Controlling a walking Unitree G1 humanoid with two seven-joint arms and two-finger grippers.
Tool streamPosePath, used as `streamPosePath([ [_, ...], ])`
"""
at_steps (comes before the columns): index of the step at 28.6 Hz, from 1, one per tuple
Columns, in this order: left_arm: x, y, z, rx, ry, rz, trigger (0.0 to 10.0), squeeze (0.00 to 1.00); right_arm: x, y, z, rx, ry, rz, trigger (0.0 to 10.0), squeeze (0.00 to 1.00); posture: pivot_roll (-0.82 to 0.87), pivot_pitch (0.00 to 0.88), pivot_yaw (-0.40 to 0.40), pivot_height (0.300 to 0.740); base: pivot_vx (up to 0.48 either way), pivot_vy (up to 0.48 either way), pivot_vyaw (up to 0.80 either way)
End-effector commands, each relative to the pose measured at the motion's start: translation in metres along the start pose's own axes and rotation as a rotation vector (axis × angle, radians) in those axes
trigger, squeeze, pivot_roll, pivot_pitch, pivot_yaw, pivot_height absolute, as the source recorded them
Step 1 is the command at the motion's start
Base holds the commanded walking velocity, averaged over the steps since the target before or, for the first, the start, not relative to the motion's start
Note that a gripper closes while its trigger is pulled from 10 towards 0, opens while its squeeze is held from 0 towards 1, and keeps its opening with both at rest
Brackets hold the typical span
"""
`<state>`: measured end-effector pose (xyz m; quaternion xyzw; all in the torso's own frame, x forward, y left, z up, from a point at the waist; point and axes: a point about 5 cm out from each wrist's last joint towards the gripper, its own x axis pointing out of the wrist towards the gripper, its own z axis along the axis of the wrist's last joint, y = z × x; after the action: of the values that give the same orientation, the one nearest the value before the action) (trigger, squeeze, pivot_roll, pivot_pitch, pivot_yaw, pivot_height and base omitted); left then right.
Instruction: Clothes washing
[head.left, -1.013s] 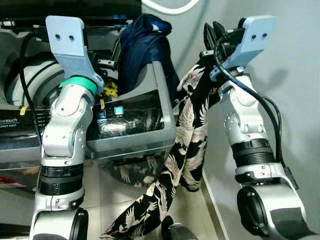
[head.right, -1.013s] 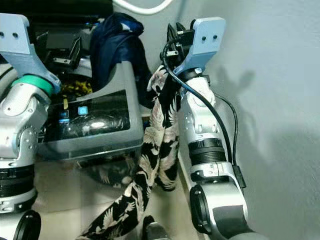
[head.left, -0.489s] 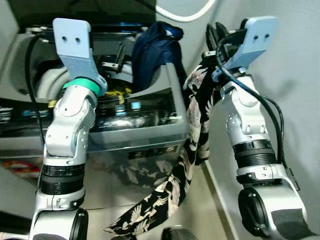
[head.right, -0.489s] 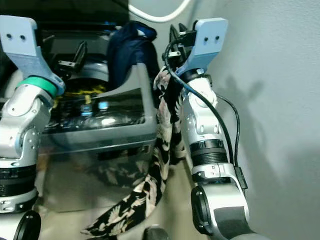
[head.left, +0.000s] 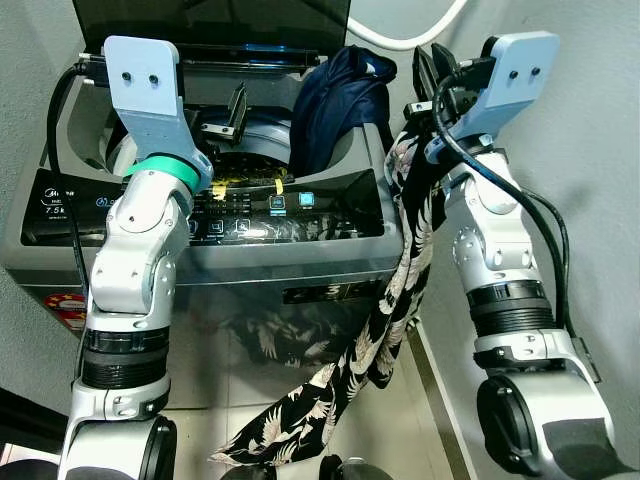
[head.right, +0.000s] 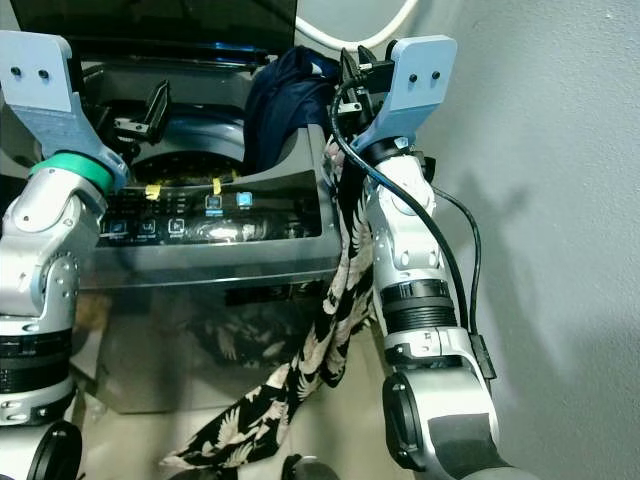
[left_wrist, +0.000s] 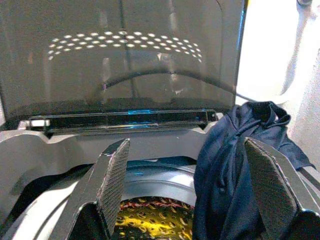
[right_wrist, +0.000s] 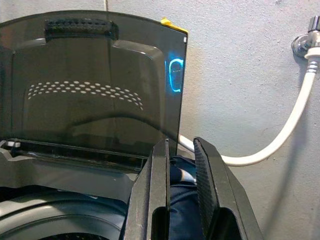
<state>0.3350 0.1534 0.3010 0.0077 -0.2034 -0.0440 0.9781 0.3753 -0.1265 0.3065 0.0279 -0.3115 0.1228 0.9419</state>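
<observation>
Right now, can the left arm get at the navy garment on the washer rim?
Probably yes. The left tool is open above the drum with the lid up, and the navy garment hangs beside its finger, nothing between.

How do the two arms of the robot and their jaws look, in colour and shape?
Both arms are made of rounded silver segments with black ribbed rings at the joints. Each wrist carries a light blue bracket with two small holes. The left arm has a green ring under its bracket; black cables run along the right arm. The left gripper has long black fingers with textured pads, as has the right gripper.
</observation>
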Motion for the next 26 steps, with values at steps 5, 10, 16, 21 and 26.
streamPosePath([
  [5, -0.001, -0.003, 0.001, 0.065, -0.011, -0.029, 10.0, 0.0, -0.001, 0.001, 0.002, -0.01, -0.009, 0.001, 10.0, 0.0, 0.04, 0.099, -0.018, 0.74, 0.0, 0.0, 0.0],
  [10, 0.006, 0.01, 0.02, 0.314, -0.13, -0.007, 10.0, 0.0, -0.001, 0.008, 0.01, -0.055, -0.047, 0.057, 10.0, 0.0, 0.04, 0.107, -0.014, 0.74, 0.0, 0.0, 0.0],
  [16, 0.022, 0.028, 0.045, 0.424, -0.218, 0.048, 10.0, 0.0, 0.004, 0.012, 0.034, 0.0, -0.144, 0.08, 10.0, 0.0, 0.03, 0.11, 0.006, 0.74, 0.0, 0.0, 0.0],
  [21, 0.013, 0.001, 0.024, 0.098, -0.089, -0.182, 10.0, 0.0, 0.038, 0.033, 0.081, 0.131, -0.278, 0.207, 10.0, 0.0, 0.01, 0.112, 0.0, 0.74, 0.0, 0.0, 0.0],
  [26, -0.033, -0.06, 0.008, -0.137, 0.016, -0.666, 10.0, 0.0, 0.06, 0.076, 0.124, 0.394, -0.377, 0.448, 10.0, 0.0, 0.03, 0.114, -0.014, 0.74, 0.0, 0.0, 0.0],
])
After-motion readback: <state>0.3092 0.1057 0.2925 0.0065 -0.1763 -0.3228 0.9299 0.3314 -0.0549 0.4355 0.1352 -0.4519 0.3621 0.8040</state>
